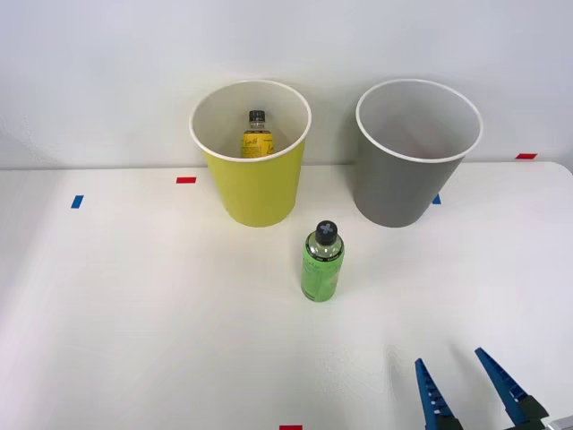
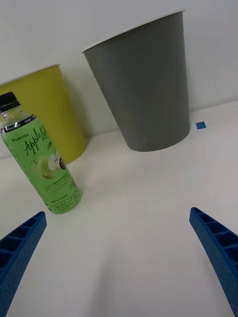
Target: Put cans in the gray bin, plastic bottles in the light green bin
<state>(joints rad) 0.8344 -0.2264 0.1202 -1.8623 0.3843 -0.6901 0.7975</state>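
One green bottle (image 1: 322, 262) upright, pincer (image 1: 467, 383) spread.

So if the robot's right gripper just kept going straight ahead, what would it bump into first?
Probably the gray bin. The open right gripper points across bare table at it; the green bottle stands off to one side, near one finger's path, so depth makes this a guess.

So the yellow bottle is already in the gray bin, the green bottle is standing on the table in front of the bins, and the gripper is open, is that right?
Not quite. The yellow bottle sits in the light green bin, not the gray bin; the front view shows it. The rest holds: the green bottle stands on the table in front of the bins, and the right gripper is open.
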